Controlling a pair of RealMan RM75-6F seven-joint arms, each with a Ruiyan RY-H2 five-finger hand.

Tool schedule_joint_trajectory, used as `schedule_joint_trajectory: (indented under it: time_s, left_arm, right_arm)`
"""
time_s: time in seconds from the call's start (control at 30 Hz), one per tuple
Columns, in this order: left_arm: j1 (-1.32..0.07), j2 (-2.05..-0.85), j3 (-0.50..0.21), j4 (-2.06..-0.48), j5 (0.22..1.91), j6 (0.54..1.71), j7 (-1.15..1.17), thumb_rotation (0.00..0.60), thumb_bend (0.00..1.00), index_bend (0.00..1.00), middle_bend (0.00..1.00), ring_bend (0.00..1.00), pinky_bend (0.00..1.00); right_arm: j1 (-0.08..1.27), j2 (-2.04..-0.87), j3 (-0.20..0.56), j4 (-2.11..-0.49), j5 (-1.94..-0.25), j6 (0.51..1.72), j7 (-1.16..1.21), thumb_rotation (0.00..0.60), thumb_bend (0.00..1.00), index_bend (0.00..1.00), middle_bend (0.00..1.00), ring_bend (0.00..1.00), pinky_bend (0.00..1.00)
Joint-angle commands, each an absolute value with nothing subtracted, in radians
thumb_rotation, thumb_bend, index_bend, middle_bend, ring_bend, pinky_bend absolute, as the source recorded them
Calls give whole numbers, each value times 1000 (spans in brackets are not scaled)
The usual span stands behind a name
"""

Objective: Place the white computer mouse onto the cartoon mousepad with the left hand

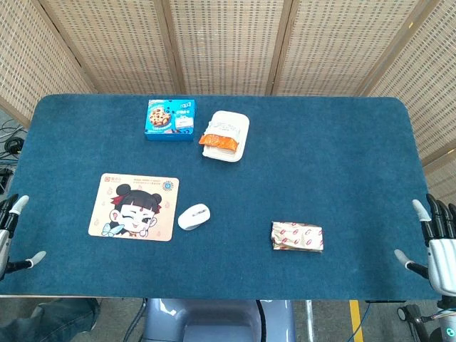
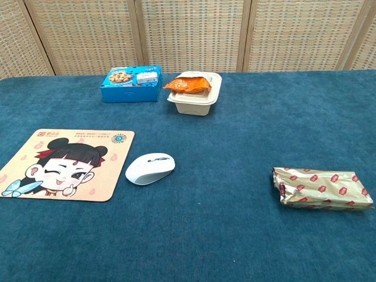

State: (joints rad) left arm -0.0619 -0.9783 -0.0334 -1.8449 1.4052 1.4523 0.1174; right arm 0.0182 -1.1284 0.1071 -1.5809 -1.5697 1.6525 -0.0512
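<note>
White plastic, smooth and domed: the mouse (image 1: 194, 216) sits on the blue surface (image 1: 342, 157) just right of the mousepad (image 1: 135, 207), almost touching its right edge but not on it. Your left hand (image 1: 13, 235) waits at the near left edge of the surface, fingers (image 1: 19, 204) spread and holding nothing. The mouse lies well to the right of it, with the whole mousepad between the two. The right hand (image 1: 436, 239) is at the opposite edge, also spread and empty, and looks slightly farther from the mouse.

The mouse's long axis runs diagonally, its wheel end pointing right and away from you. Expect to reach across the pad and close on its two long sides. The shell looks slick, with a grey wheel visible in the chest view and no cable. The shift onto the pad is a short one to the left.
</note>
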Motion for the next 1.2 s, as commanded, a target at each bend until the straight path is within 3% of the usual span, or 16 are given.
schedule_joint_trajectory:
  time_s: [0.03,0.3,0.57,0.9,1.2]
  left_arm:
    - [-62,-980,-32,-1844,1408,1452,119,600,0,0,0,0,0]
    - [-91,-1008,-52,-1789,1420,1437,107,600,0,0,0,0,0]
    - [-294,-1127,-112,-1519,1522,1248,-98,600,0,0,0,0,0]
    - [-600,-1477,-135,-1018,1667,1100,-183,600,0,0,0,0,0]
    - [-758,-1648,-92,-792,1735,1061,-186,600,0,0,0,0,0]
  right_arm:
    - [17,-1127,107,-1581,-1568,1652,-50,600,0,0,0,0,0]
    - [15,-1119,109,-1590,-1562,1653,-35,600,0,0,0,0,0]
    - [33,-1130,127,-1565,-1495,1596,-35,600,0,0,0,0,0]
    - [48,-1136,153,-1528,-1418,1544,-13,600,0,0,0,0,0]
    - [49,-1129,168,-1501,-1391,1535,25,600,0,0,0,0,0]
